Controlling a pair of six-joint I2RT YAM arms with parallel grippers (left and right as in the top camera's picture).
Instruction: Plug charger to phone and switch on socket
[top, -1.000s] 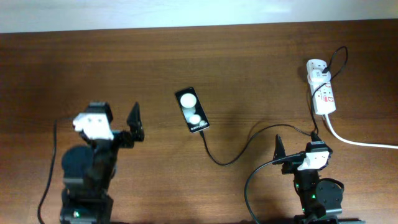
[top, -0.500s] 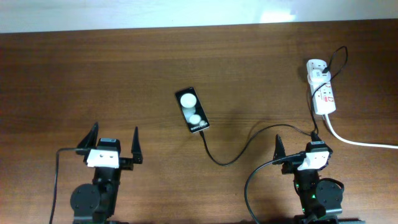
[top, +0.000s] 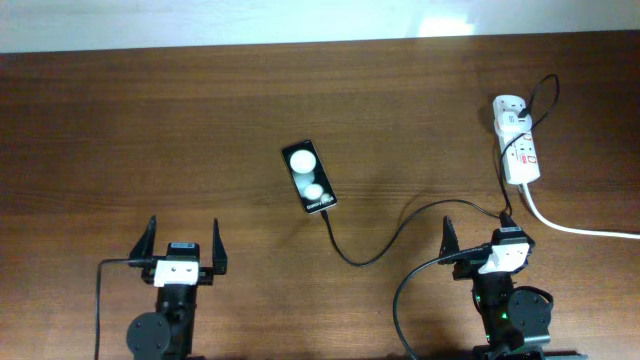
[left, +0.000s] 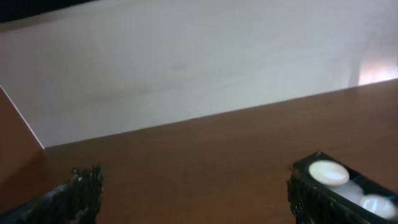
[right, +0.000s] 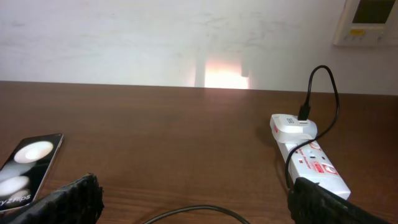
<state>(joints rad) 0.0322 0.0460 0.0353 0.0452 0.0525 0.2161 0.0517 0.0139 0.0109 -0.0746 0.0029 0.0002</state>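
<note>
Since the earlier overhead view the left arm has come down from a raised, turned pose and folded back to the near edge of the bench (top: 120, 120). The phone, charger and right arm lie as before.

Left gripper (top: 183, 240): jaws spread wide and empty, well apart from everything.

Phone (top: 309, 177): flat, screen up, left of centre, lettered end towards the robot.

Charger (top: 385, 243): a thin black lead whose tip meets the phone's lettered end. It sags towards the robot, then passes just beside the right gripper (top: 477, 235) and runs up to the socket (top: 516, 140). Whether the tip is seated or merely touching cannot be told.

Right gripper: jaws likewise spread and empty.

Socket: a white strip at far right with a white adapter (right: 293, 127) plugged into its far end. The position of its red-marked switches is unreadable.

Judgement: check the seating first. If it is loose, one arm should steady the phone while the other pinches the lead close behind the tip and pushes along the phone's long axis. The right arm is the nearer one for the switch.

Obstacles: the slack lead lies between the right gripper and the socket, and the thick white cord (top: 575, 228) leaves the strip's near end just beside that path. Either could be dragged.
</note>
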